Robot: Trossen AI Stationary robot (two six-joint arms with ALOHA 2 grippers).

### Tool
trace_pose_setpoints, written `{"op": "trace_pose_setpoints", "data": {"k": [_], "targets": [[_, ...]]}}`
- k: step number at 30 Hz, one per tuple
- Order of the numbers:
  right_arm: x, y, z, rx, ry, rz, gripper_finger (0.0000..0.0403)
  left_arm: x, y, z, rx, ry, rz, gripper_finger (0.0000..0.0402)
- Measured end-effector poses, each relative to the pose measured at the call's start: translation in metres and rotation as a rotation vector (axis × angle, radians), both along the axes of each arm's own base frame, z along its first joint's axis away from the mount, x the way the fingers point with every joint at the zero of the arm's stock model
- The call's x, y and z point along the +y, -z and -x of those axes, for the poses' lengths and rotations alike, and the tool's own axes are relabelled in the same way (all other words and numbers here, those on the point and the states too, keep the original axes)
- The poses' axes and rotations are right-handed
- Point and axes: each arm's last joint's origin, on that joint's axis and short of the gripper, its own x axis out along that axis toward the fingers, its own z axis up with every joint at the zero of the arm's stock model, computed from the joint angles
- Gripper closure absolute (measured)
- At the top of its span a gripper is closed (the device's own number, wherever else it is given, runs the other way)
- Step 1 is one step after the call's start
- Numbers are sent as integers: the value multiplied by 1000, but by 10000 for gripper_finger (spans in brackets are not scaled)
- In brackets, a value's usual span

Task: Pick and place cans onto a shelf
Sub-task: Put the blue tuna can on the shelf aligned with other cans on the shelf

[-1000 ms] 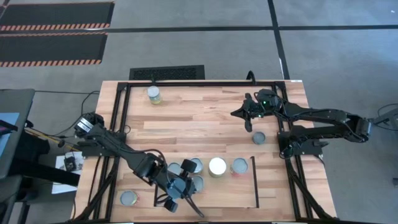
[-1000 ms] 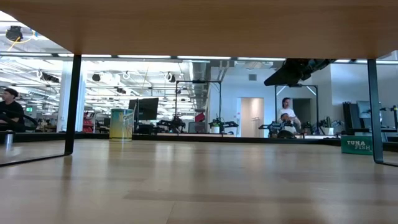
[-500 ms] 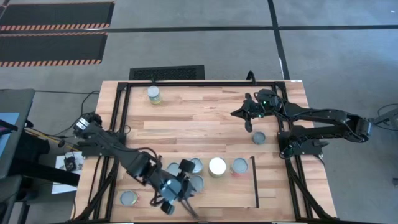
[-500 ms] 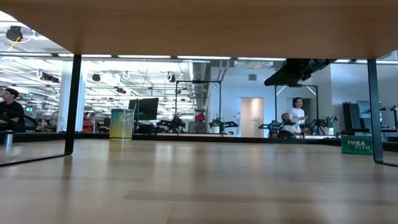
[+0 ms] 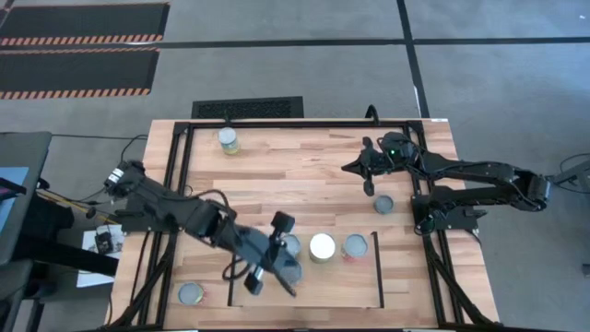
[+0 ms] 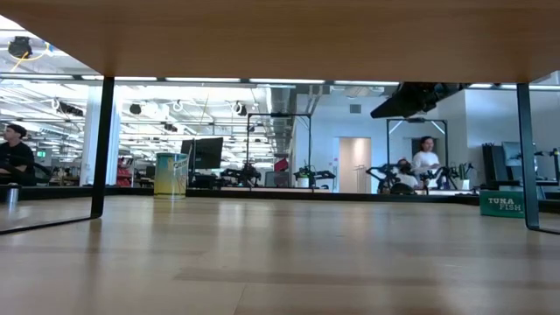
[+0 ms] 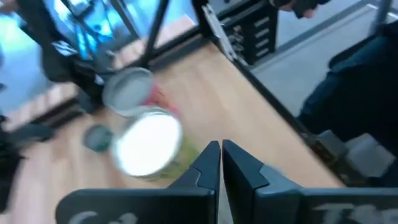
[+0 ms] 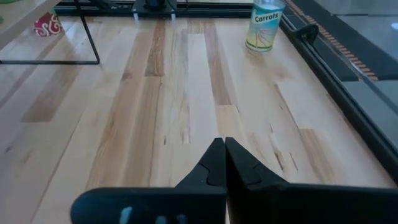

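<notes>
The shelf [image 5: 336, 286] is a light-wood panel between two thin black rails at the table's near edge. Cans stand on it in a row: a grey-topped one [image 5: 291, 243], a white-topped one [image 5: 323, 246] and a grey-topped one [image 5: 355, 246]. My left gripper [image 5: 290, 265] hovers over the shelf's left part, shut and empty. In its wrist view [image 7: 221, 149] the white-topped can [image 7: 148, 142] and a red-labelled can [image 7: 127, 93] lie just ahead. My right gripper [image 5: 369, 184] is shut and empty above the table's far right, near a loose can [image 5: 383, 204].
A "Carrots" can [image 5: 227, 140] stands at the far left and also shows in the right wrist view [image 8: 264, 25]. Another can [image 5: 189, 293] stands at the near left, outside the shelf. A black tubular frame [image 5: 180, 184] rings the table. Bare wood lies mid-table.
My left gripper has swung from the shelf's near left corner toward the table's right and far side, turning as it went, and now stands over the cans on the shelf. It has just closed. My right arm has kept still.
</notes>
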Motion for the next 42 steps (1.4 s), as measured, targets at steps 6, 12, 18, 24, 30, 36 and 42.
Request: {"op": "trace_pose_setpoints", "data": {"k": [6,12,18,24,30,36,42], "targets": [[-1,-5,-2,-45,-12,56,399,35,-24,7,-76,-3,-37,398],[-2,-11,-4,-100,-27,123,399,73,-27,16,-130,17,-20,400],[-2,-11,-4,-101,-45,143,399,127,9,22,-223,-19,39,401],[0,-7,-3,-49,-39,109,399,189,49,42,-348,-149,90,401],[8,-10,6,317,192,-71,399,233,83,66,-399,-302,105,401],[26,4,24,600,340,-357,397,256,102,79,-416,-328,155,401],[39,18,22,744,353,-467,398,264,107,83,-402,-359,159,401]]}}
